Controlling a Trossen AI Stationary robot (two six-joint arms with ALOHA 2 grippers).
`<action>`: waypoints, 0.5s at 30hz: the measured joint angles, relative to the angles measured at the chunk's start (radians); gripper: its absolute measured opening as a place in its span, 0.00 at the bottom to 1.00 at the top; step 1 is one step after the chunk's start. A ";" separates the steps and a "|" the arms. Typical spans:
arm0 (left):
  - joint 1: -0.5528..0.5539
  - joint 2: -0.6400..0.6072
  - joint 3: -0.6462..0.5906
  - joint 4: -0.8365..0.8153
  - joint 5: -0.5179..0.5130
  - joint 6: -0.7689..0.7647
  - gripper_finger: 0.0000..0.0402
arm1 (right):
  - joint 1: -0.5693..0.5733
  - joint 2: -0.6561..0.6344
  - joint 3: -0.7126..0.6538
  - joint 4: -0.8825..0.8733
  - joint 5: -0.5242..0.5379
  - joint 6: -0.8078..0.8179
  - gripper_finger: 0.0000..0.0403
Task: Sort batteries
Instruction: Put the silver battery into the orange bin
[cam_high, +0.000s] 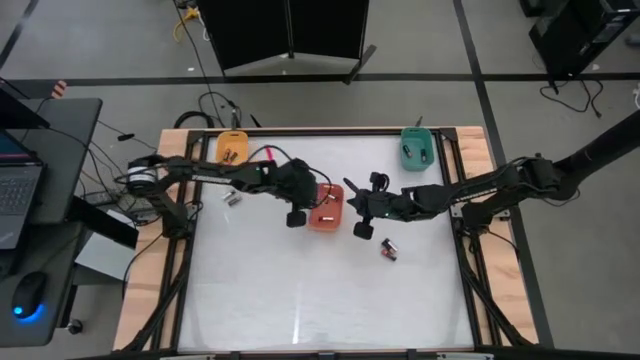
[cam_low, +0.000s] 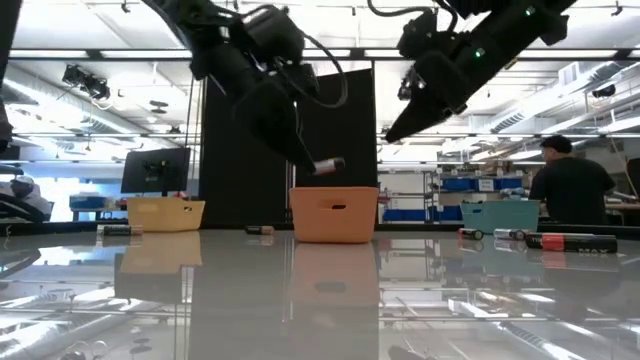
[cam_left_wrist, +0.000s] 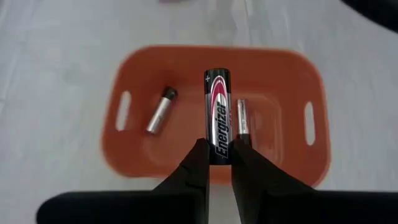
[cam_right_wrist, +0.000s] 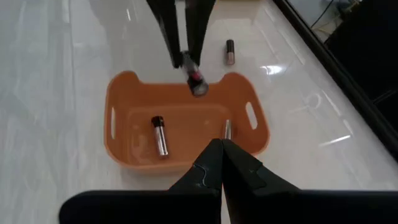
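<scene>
1. The left claw (cam_left_wrist: 217, 163) hangs over the red-orange tray (cam_high: 327, 208) near the middle of the bench (cam_high: 320, 300), pinching a black-and-red battery (cam_left_wrist: 217, 116) by one end, so that the cell juts out above the tray's inside.
2. Two more batteries lie on the tray floor: a silvery cell with a dark cap (cam_left_wrist: 161, 110) toward one handle slot, and a slim silvery cell (cam_left_wrist: 242, 117) just beside the held one in the left wrist view.
3. The right claw (cam_right_wrist: 222, 163) hovers above the tray's rim on the side toward the bench's right edge, its fingers pressed together on nothing.
4. Other batteries lie on the bench between the tray and the right edge; more (cam_high: 231, 198) lie toward the left edge.
5. An orange tray (cam_high: 232, 147) sits at the far left corner, a teal tray (cam_high: 418, 149) at the far right.
</scene>
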 joint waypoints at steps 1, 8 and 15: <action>-0.001 0.025 0.016 -0.004 0.000 0.011 0.11 | 0.000 0.000 -0.014 0.025 0.000 0.003 0.03; -0.002 0.167 0.104 -0.056 -0.006 0.038 0.11 | 0.000 0.000 -0.068 0.102 -0.010 0.028 0.03; -0.002 0.216 0.150 -0.080 -0.042 0.064 0.11 | -0.001 0.000 -0.070 0.113 -0.011 0.029 0.03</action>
